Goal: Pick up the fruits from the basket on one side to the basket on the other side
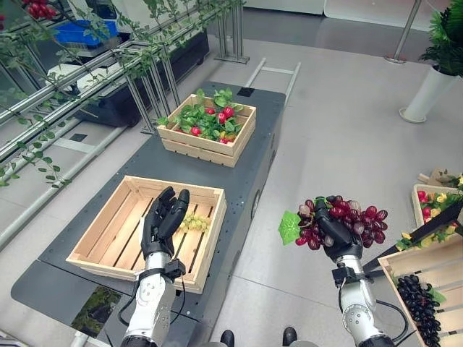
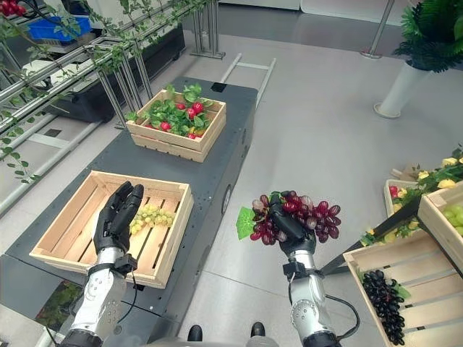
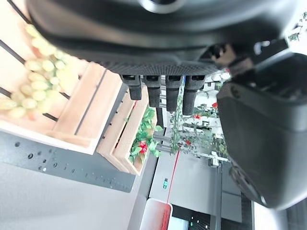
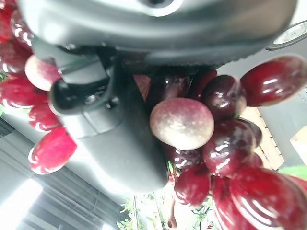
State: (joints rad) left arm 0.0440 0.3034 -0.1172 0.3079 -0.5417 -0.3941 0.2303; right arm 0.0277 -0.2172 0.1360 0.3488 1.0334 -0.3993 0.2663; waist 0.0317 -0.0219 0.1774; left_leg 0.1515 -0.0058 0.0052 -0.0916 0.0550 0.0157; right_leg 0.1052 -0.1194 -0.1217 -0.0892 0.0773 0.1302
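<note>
Above the floor between the bench (image 1: pixel 239 181) and the crates on the right, the right robot hand (image 1: pixel 334 235) was clamped on a bunch of red grapes (image 1: pixel 354 220), so the carrying step was in hand. The left robot hand (image 1: pixel 163 217) hovered with straight fingers over the near crate (image 1: pixel 94 235), which already held green grapes (image 1: pixel 192 223). Next, the bunch probably had to travel left, over that crate's rim, and be lowered before release.
</note>
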